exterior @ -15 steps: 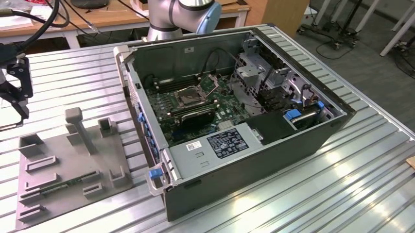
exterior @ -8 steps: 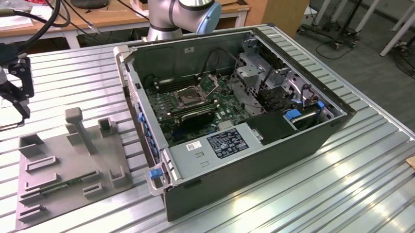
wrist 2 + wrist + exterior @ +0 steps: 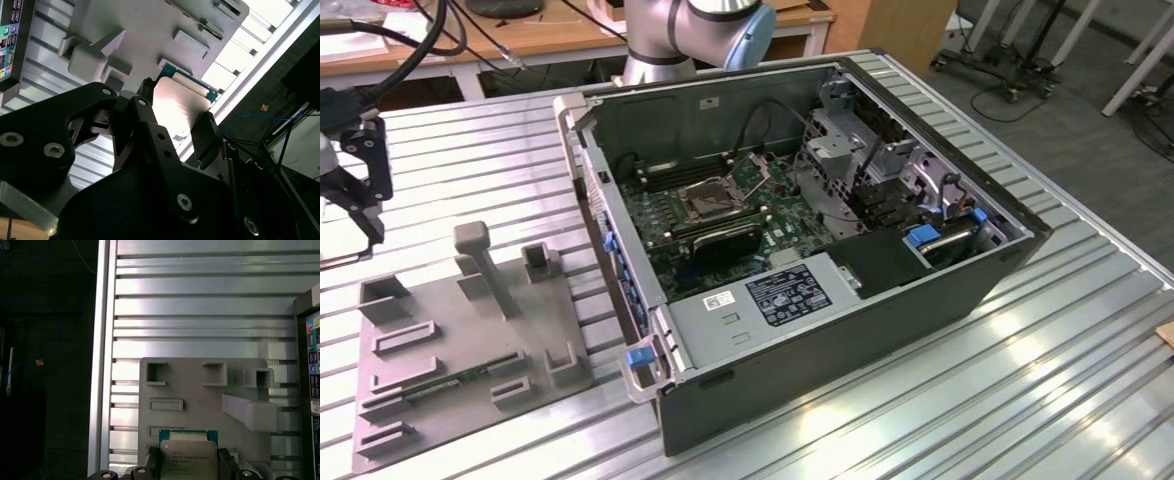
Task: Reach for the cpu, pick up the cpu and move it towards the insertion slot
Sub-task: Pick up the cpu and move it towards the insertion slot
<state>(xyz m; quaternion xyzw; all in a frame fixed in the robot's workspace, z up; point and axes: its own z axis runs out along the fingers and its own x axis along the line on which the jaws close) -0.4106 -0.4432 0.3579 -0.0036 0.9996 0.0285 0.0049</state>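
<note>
Pick done: the black gripper clamps the silver square cpu, seemingly clear of the grey plastic plate. The silver-framed insertion slot lies well apart, at the gripper's 3 o'clock in the exterior view.

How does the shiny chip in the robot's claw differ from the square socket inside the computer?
The cpu is held between the gripper's fingers, outside the case near the grey fixture plate. The insertion slot sits fixed on the motherboard inside the open computer case. The cpu's face is bright silver, while the insertion slot's centre is dark, with a metal frame around it. Both are square.
</note>
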